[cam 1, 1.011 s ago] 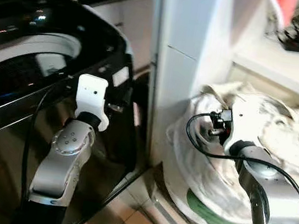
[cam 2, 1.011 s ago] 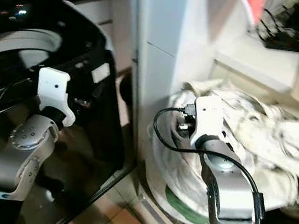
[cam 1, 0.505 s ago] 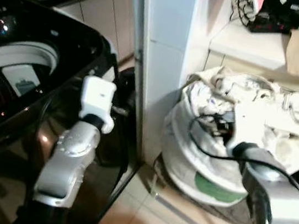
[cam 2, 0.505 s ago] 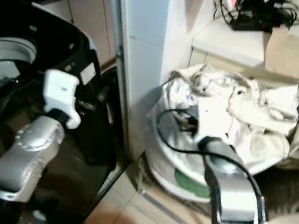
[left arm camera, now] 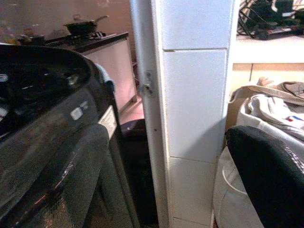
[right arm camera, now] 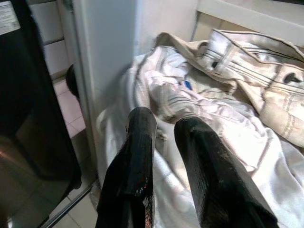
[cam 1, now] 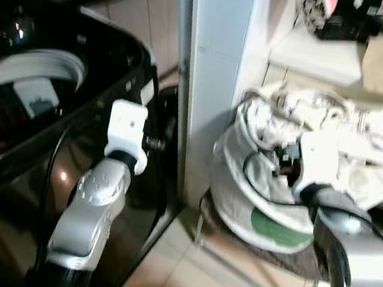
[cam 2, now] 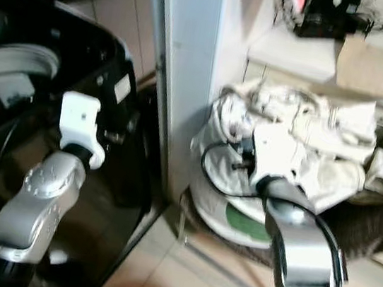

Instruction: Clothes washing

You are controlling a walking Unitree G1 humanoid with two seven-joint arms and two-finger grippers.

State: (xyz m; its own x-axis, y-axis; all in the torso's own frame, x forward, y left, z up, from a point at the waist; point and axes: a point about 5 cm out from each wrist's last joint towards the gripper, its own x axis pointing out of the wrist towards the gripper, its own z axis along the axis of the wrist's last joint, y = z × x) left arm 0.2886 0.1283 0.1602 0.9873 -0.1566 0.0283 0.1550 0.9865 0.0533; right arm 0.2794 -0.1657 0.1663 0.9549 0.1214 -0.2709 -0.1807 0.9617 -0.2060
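Laundry pile [right arm camera: 228,90] heaped in basket [cam 1: 265,225], right of white pillar [cam 1: 214,82]. Right gripper [right arm camera: 164,128] held just short of pile, fingers slightly parted, nothing gripped. Washing machine [cam 1: 34,93] at left. Left gripper's jaw state cannot be told.

Both silver arms are raised and bent forward at the elbow. The right end effector [right arm camera: 164,137] points forward with its two black fingers [right arm camera: 140,142] held slightly apart, holding nothing. The left end effector [left arm camera: 266,180] also points forward.
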